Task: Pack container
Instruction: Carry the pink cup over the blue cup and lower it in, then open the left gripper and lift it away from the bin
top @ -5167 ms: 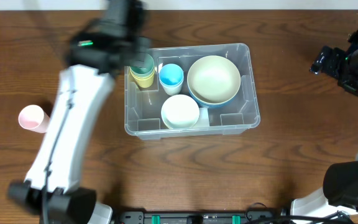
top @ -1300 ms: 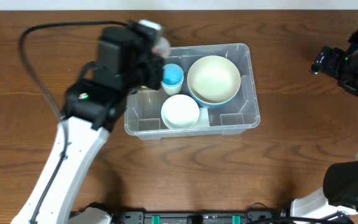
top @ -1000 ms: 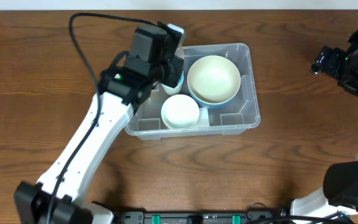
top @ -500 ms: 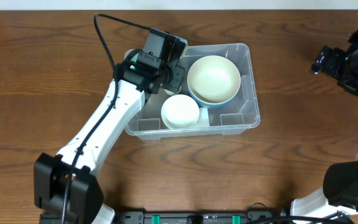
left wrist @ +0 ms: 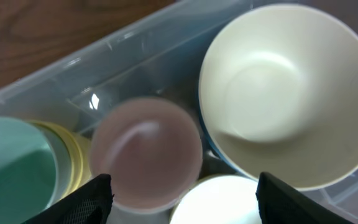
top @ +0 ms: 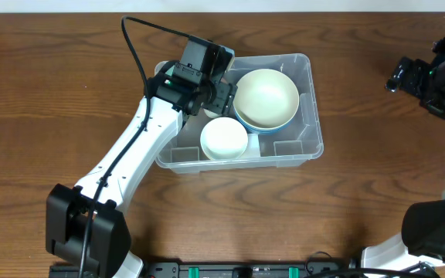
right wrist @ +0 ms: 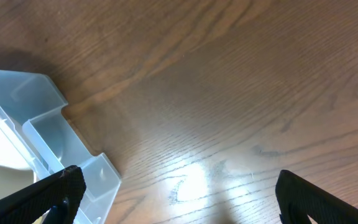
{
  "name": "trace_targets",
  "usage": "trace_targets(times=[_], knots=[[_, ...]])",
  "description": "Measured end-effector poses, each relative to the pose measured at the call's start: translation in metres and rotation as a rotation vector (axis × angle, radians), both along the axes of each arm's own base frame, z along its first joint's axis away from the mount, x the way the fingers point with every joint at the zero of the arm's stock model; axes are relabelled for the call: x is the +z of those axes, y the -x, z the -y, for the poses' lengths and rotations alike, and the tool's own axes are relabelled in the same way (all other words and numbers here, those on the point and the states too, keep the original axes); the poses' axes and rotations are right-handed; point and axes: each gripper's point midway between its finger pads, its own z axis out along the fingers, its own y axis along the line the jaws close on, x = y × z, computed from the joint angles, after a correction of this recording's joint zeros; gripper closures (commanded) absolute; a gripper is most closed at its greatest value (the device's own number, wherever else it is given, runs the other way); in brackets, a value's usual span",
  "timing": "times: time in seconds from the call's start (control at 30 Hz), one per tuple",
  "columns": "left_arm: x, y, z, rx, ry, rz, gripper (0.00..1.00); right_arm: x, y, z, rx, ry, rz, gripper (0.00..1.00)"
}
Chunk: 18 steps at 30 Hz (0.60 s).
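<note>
The clear plastic container point(top: 309, 63) stands at the middle of the table; its wall shows in the left wrist view point(left wrist: 135, 50) and a corner in the right wrist view point(right wrist: 48, 124). My left gripper point(top: 215, 94) is above it at the back left, fingers wide apart. In the left wrist view a pink cup point(left wrist: 146, 152) stands upright between the open fingers point(left wrist: 182, 208), beside stacked green and yellow cups point(left wrist: 17, 162). The overhead view hides the pink cup under the gripper. My right gripper point(top: 409, 77) is open and empty over bare table at the far right point(right wrist: 179, 202).
In the container a large cream bowl point(top: 265, 96) sits nested in a blue bowl at the back right point(left wrist: 284, 93). A white bowl point(top: 223, 137) is at the front point(left wrist: 229, 208). The left arm slants across the table's left side.
The left arm swung from the table's left side over the container's back left corner and lowered there. The pink cup, earlier lying on the table at the left, now stands in the container.
</note>
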Motion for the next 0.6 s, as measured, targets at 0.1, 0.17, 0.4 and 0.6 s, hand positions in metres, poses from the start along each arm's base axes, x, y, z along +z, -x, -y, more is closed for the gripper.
trace_targets(times=[0.1, 0.17, 0.4, 0.6], knots=[[0.0, -0.002, -0.003, 0.013, 0.0, 0.003, 0.24, 0.0, 0.0, 0.0, 0.0, 0.0, 0.0, 0.01], [0.002, -0.004, -0.009, 0.04, 0.007, 0.003, 0.25, 0.0, 0.0, 0.0, 0.0, 0.0, 0.0, 0.01], [0.062, 0.001, -0.073, 0.205, 0.06, 0.083, 0.24, 0.0, 0.0, 0.0, 0.0, 0.0, 0.0, 0.01], [0.117, 0.028, -0.164, 0.426, 0.082, 0.163, 0.16, 0.0, 0.0, 0.0, 0.0, 0.0, 0.0, 0.01]])
